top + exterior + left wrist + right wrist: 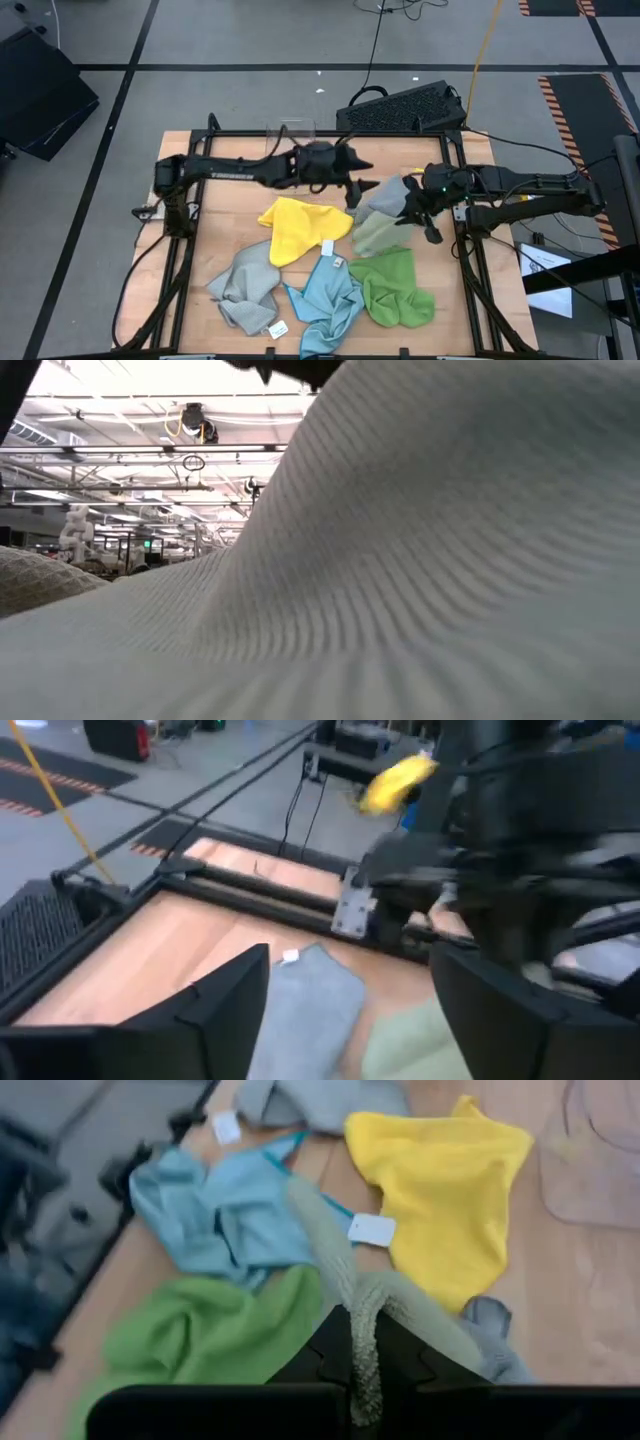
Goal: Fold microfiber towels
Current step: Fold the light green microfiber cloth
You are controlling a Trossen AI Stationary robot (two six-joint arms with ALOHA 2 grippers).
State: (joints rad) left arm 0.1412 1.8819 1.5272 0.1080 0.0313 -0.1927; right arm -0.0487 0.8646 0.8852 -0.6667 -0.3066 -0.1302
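Six small soft microfiber cloths lie spread over the light wooden surface [215, 215], which is framed by black rails. Farthest left in the high view, a crumpled grey cloth [245, 288] with a white tag sits near the front edge. Just beside it lies a rumpled light blue cloth [325, 297], also tagged, its upper corner touching the bright yellow cloth [297, 227] that lies near the middle of the surface. The left tool [362, 187] hangs above the surface just behind the yellow cloth, its fingers spread wide and holding nothing; its wrist view looks down between them onto a second grey cloth [305, 1010] and the pale green one beside it. To the right of the blue cloth, a bright green cloth [397, 290] lies bunched near the front right corner. Behind it, the pale green cloth [378, 234] and the second grey cloth overlap near the right rail. The right tool [365, 1365] is pinched tight on a gathered fold of the pale green cloth, lifting that part off the surface. A clear plastic bin [291, 133] stands at the far edge.
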